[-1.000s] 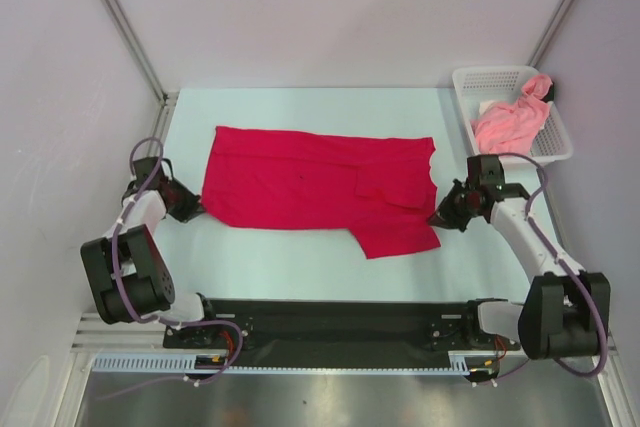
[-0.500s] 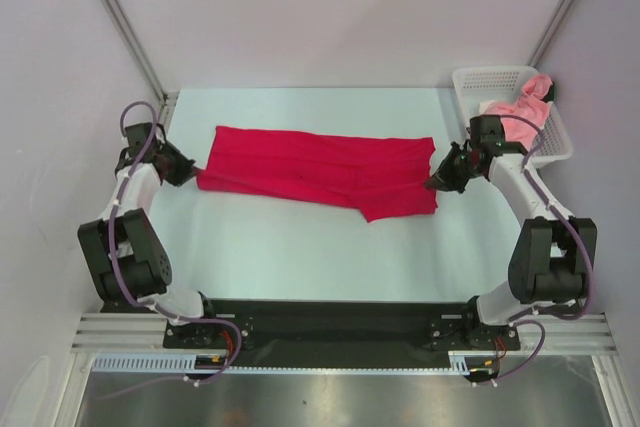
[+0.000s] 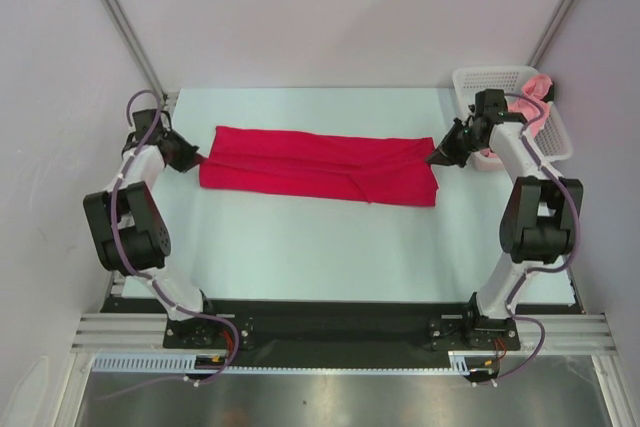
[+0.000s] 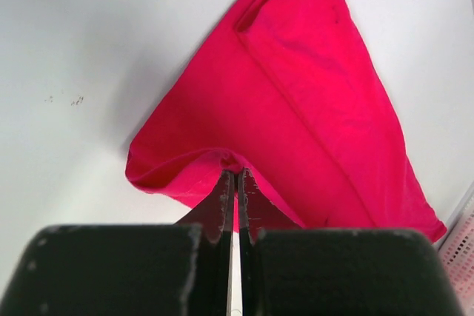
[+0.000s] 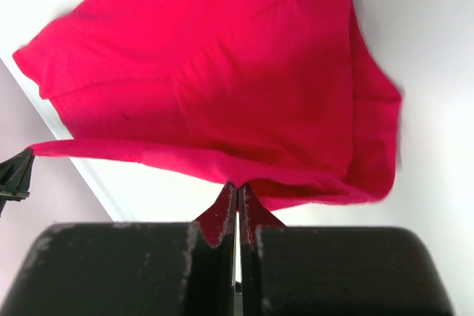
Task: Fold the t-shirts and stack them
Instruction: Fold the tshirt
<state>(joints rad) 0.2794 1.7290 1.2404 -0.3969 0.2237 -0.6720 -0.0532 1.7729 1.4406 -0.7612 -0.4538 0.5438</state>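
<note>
The crimson red t-shirt (image 3: 315,165) lies folded lengthwise into a long band across the middle of the table. My left gripper (image 3: 196,159) is shut on its left edge; the left wrist view shows the red cloth (image 4: 311,101) pinched at the fingertips. My right gripper (image 3: 434,156) is shut on its right edge; the right wrist view shows the red cloth (image 5: 222,86) bunched at the fingertips. The salmon pink t-shirt (image 3: 535,97) lies crumpled in the basket, partly hidden behind my right arm.
The white mesh basket (image 3: 490,77) stands at the back right corner, just behind my right arm. Pale walls with metal rails close off the left, right and back of the table (image 3: 300,237).
Both grippers carried the shirt's near edge back over the far part, so the spread shirt became a narrow folded band. Both arms reached farther toward the back.
</note>
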